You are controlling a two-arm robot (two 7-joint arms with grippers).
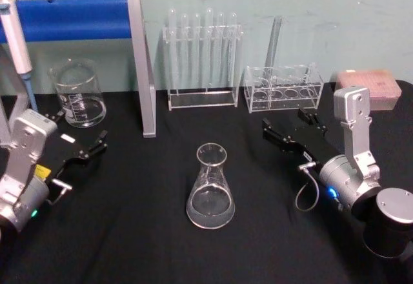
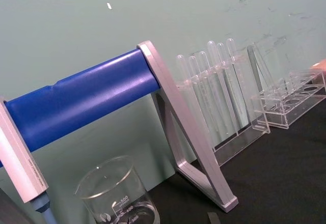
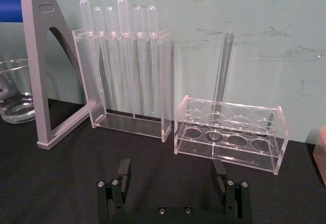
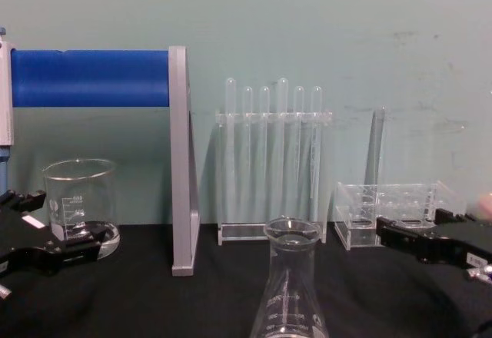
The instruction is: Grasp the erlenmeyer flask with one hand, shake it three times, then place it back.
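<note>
**Flask upright at centre of the tabletop, both grippers apart from it**

The erlenmeyer flask (image 1: 210, 187) stands upright near the middle of the black tabletop (image 1: 142, 232), toward the near edge. It is clear glass with a wide base, a narrow neck and a flared rim; faint white marks show on its wall in the chest view (image 4: 290, 292). Whether it holds any liquid cannot be told.

The left gripper (image 1: 90, 150) hovers to the flask's left, its fingers spread open and holding nothing. The right gripper (image 1: 290, 128) sits to the flask's far right, fingers wide apart and empty; the right wrist view shows the two black fingers (image 3: 124, 170) with bare tabletop between them.

At the far left a glass beaker (image 1: 77, 93) with printed graduations stands beneath a blue bar stand (image 1: 77, 18). The left wrist view shows the beaker's printed numbers (image 2: 119, 201). Behind the flask, a tall clear rack (image 1: 201, 61) holds six plastic pipettes hanging upright. To its right, a low clear rack (image 1: 282, 87) carries a single test tube (image 1: 275, 42) leaning in a far hole, its other holes vacant. A pink box (image 1: 368, 87) lies at the far right.
</note>
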